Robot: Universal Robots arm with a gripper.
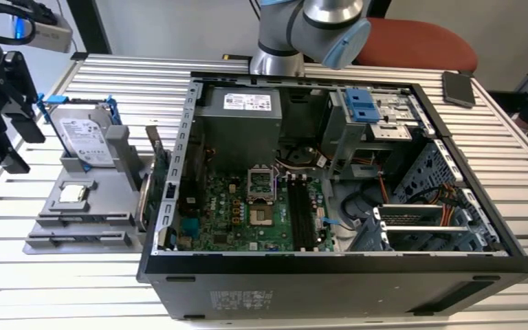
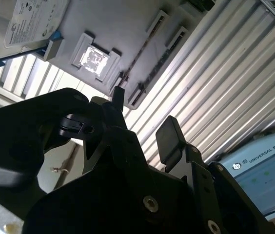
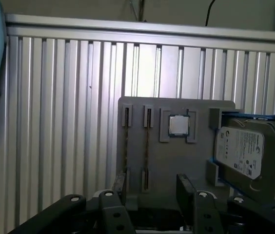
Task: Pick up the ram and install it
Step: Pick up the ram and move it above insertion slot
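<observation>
I had the gripper (image 3: 152,184) standing wide, with a clear gap between its two black fingers (image 3: 185,183) and nothing held in them; in both wrist views it hung over the near end of the grey holder (image 3: 176,161), apart from everything the holder carried. The ram (image 3: 147,146) was on that holder, on the slatted table (image 1: 53,289), a thin stick on edge between two small clips; a second thin stick (image 3: 126,146) stood just beside it in a matching pair of clips. I could not make out the ram's chips or label. A small square silver processor chip (image 3: 179,125) lay in its pocket next to the ram, and a hard drive (image 3: 247,152) with blue rails leaned at the holder's far side. In the exterior view the holder (image 1: 80,206) sat to the exterior view's left of the open computer case (image 1: 337,275); a green card (image 1: 159,180) stood on edge between them; the motherboard (image 1: 245,213) lay exposed in the case, its memory slots (image 1: 302,206) dark and long.
</observation>
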